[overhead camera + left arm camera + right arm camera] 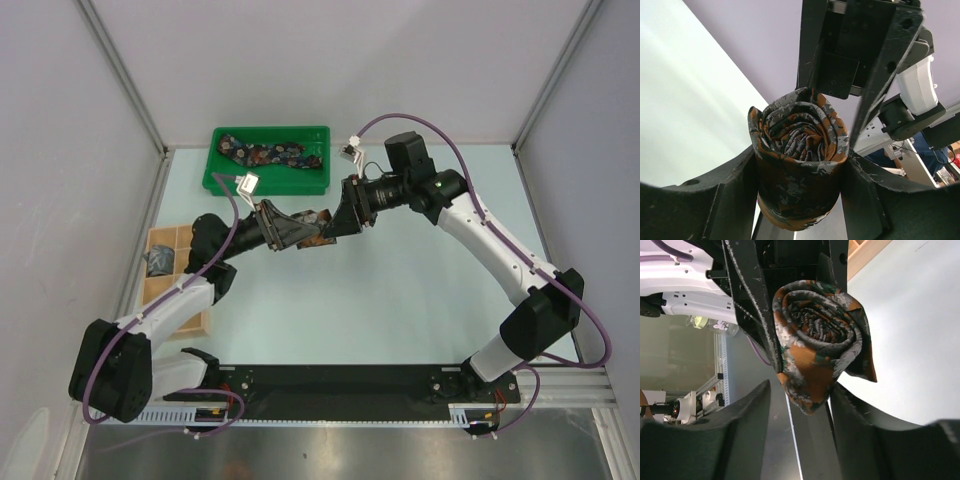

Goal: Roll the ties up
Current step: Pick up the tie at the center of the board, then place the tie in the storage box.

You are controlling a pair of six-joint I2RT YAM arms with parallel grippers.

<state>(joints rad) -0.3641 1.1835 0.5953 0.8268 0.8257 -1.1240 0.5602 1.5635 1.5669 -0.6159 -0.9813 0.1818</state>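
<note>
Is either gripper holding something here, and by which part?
The left gripper clamps the rolled rust-brown tie across the sides of the roll. The right gripper flanks its end, with a gap showing.

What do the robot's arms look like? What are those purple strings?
Both are white tubes with chunky black joints. Purple cables run along the left arm and the right arm. Their fingers are flat, black and scratched.

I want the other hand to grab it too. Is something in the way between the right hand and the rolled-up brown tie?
Nothing visible is. The rolled tie sits pinched in the left hand. In the right wrist view its lower end hangs between the fingers of the right hand.
</note>
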